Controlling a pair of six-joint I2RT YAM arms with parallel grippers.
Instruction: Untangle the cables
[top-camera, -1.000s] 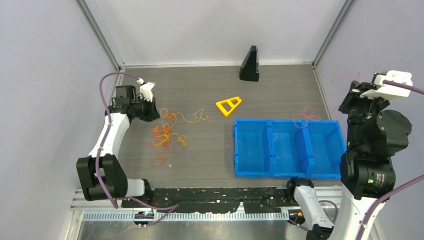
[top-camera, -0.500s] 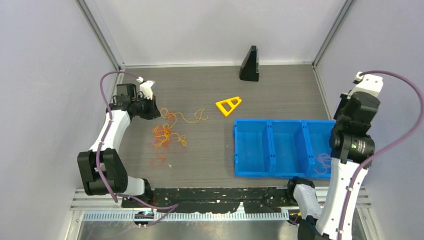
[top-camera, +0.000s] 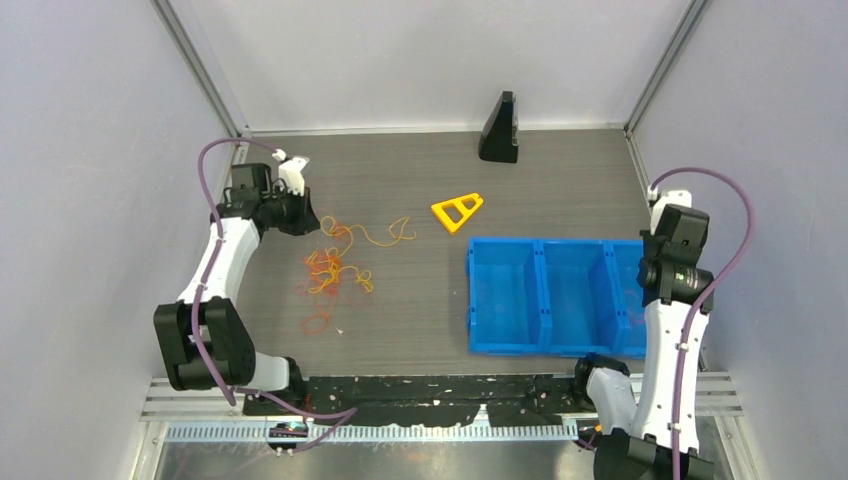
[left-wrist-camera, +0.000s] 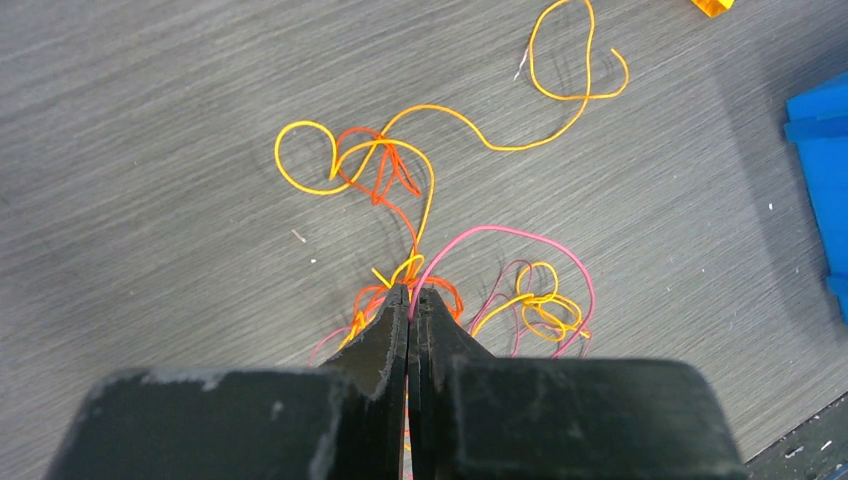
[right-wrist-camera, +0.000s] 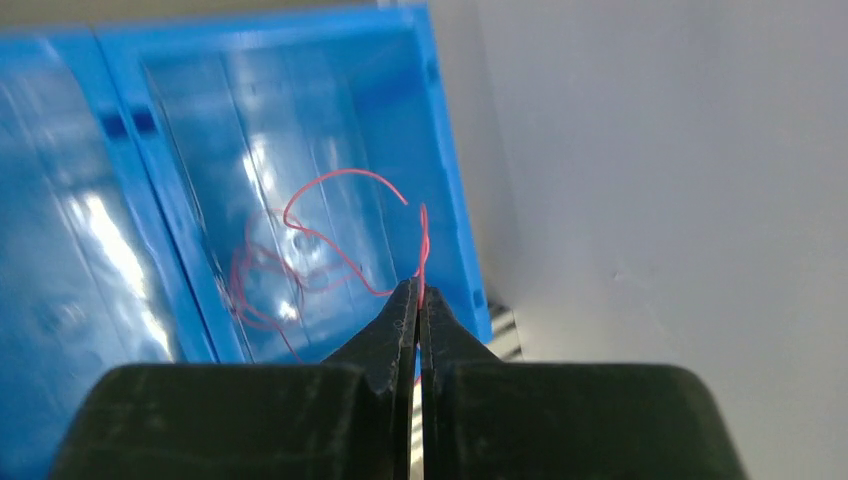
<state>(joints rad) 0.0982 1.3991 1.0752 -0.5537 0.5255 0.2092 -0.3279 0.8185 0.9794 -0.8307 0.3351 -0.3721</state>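
The cables (top-camera: 330, 268) lie as a loose tangle of orange, yellow and red loops left of centre. My left gripper (top-camera: 297, 218) sits at the tangle's far-left end. In the left wrist view it (left-wrist-camera: 410, 290) is shut on a pink-red cable (left-wrist-camera: 540, 238). Orange (left-wrist-camera: 380, 170) and yellow (left-wrist-camera: 480, 140) strands lie just past the tips. My right gripper (right-wrist-camera: 418, 290) is shut on a thin red cable (right-wrist-camera: 320, 240) that hangs into the right compartment of the blue bin (right-wrist-camera: 450, 180). In the top view the right arm (top-camera: 672, 255) hides that gripper.
The blue three-compartment bin (top-camera: 505, 290) stands at right of centre. A rigid yellow triangular frame (top-camera: 457, 210) lies behind it. A black wedge-shaped stand (top-camera: 500, 128) is at the back wall. Side walls close in on both sides.
My right arm has swung down from high at the right wall to over the bin's right compartment, carrying the red cable with it. The left arm has barely moved.
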